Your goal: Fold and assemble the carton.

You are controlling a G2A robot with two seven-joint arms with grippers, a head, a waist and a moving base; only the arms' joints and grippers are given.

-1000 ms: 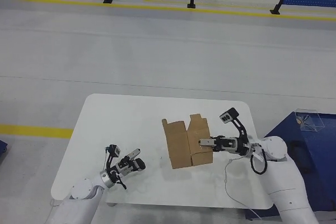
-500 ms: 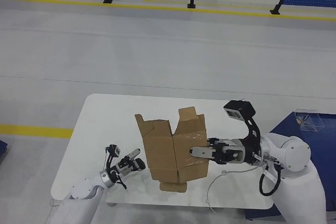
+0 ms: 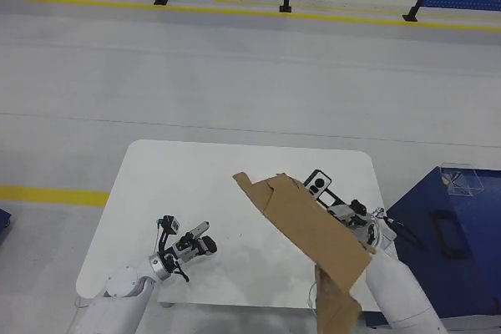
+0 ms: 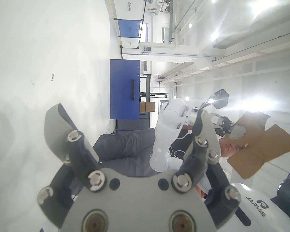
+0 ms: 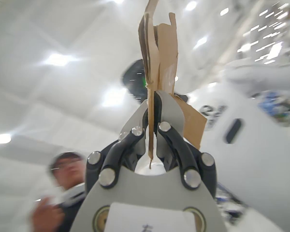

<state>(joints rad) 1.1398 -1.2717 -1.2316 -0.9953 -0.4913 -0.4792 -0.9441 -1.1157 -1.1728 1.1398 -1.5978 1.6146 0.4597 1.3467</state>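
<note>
The brown cardboard carton (image 3: pixel 305 225) is still flattened and hangs in the air over the right half of the white table (image 3: pixel 184 175), tilted steeply, its lower end past the table's front edge. My right gripper (image 5: pixel 152 98) is shut on one edge of the carton (image 5: pixel 160 49), which runs edge-on between the fingers. The right arm's wrist (image 3: pixel 348 213) shows just behind the cardboard. My left gripper (image 3: pixel 197 243) rests low near the table's front left, open with nothing between its fingers (image 4: pixel 60 121). From there the carton (image 4: pixel 258 143) shows far off.
A blue cabinet (image 3: pixel 476 225) stands right of the table, with a clear container (image 3: pixel 461 177) on top. The table's left and back parts are bare white surface. A cable (image 3: pixel 338 275) hangs from the right arm over the front right of the table.
My right arm has lifted the carton off the table and swung it up to a steep tilt, with its lower end now past the front edge. The left arm has kept still.
</note>
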